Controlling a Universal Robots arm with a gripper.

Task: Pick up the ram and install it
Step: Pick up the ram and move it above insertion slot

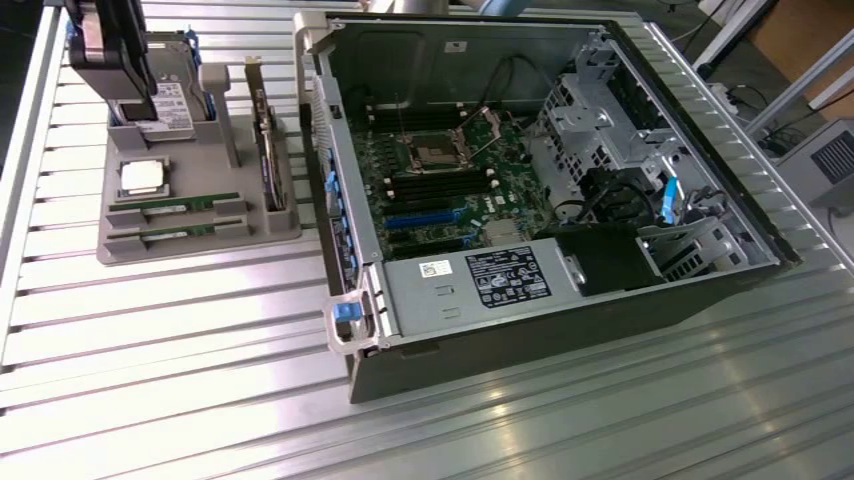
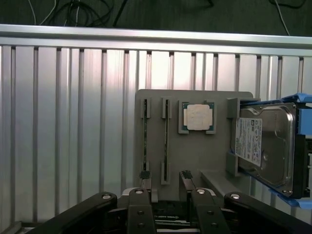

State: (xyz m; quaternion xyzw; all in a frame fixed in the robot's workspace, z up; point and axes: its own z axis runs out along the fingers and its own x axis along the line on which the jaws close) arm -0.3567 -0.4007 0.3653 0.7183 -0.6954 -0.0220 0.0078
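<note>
Fingers (image 2: 186,178) of the tool (image 2: 165,175) stand apart with nothing between them, reaching over the near edge of a grey tray (image 2: 195,161) that sits on the ribbed metal tabletop (image 2: 73,126). Straight ahead of the tool, in line with the gap between its fingers, the ram (image 2: 165,141) lies on edge in a slot of the tray, untouched and not yet lifted. A second stick (image 2: 145,136) of the same kind lies parallel just beside it, in line with one fingertip. On the ram's other side, farther out from the tool, a square silver processor (image 2: 197,117) rests flat in its own recess. Past the other finger, a hard drive (image 2: 265,146) in a blue frame leans tilted at the tray's end. The exterior view has an open computer case (image 1: 400,60) lying just beside the tray, its green board (image 1: 454,180) facing up.
</note>
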